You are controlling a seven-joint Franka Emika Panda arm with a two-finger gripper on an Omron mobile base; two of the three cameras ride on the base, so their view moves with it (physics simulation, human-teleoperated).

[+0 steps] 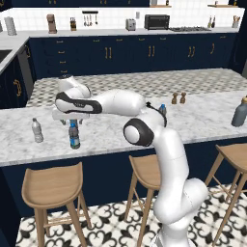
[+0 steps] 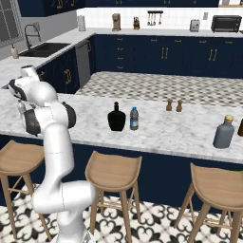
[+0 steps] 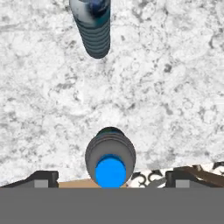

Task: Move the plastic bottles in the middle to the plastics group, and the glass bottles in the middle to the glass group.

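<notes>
The gripper hangs above the left part of the marble counter, pointing straight down, with its jaws spread wide. A small clear water bottle stands upright on the counter directly beneath, between the fingertips but touched by neither. It has a blue cap, a blue label band and a dark upper half. In the hand view the same bottle is seen from above: a round blue cap in the middle of ribbed grey shoulders, with a dark finger tip well off to each side.

Near it to the left stands a pale grey-clear bottle with a grey cap. The hand view shows a teal-tinted bottle further along the counter, its ribbed body dark toward the base.

Near the middle of the counter a second water bottle with blue cap and label stands just beside a squat black bottle with a bulbous body and short narrow neck. Behind them are two small brown shakers. Far to the right stands a tall dark grey bottle with sloping shoulders and an orange top.
</notes>
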